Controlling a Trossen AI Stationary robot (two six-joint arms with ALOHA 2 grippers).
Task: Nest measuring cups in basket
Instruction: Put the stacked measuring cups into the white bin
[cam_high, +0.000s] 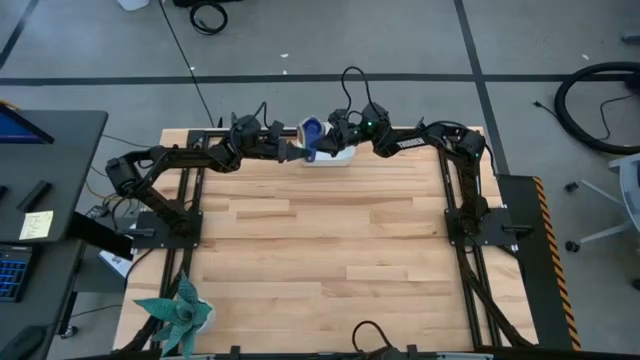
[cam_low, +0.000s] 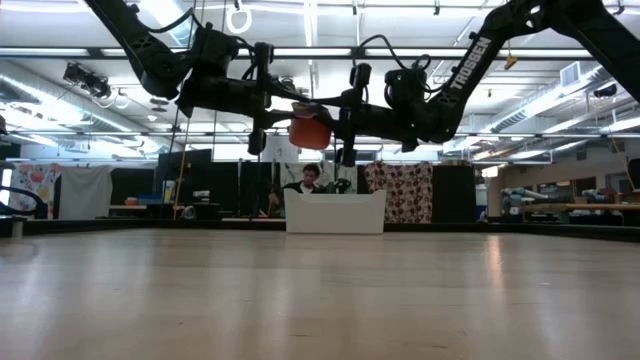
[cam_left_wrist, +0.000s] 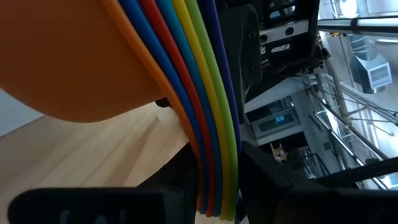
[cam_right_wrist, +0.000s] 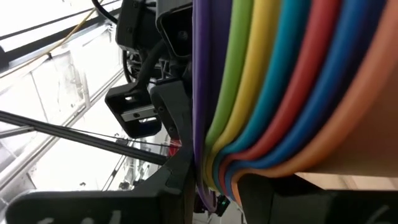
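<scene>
From above, both dark arms reach to the far edge of the wooden table (cam_high: 330, 250) and meet over the white basket (cam_high: 340, 155). The left gripper (cam_high: 297, 150) and right gripper (cam_high: 322, 140) face each other, with the nested measuring cups (cam_high: 312, 129) between them; a blue bowl shows on top.

At table height, the basket (cam_low: 335, 212) stands on the table at the far side. The stack of cups (cam_low: 310, 131), orange on the outside, hangs in the air above the basket, clear of its rim. What lies inside the basket cannot be seen.

From the left wrist, the stacked handles (cam_left_wrist: 205, 99) run in coloured bands between the left gripper's fingers (cam_left_wrist: 180, 180), which close on them.

From the right wrist, the same handles (cam_right_wrist: 280, 93) pass between the right gripper's fingers (cam_right_wrist: 180, 118), also gripped.
</scene>
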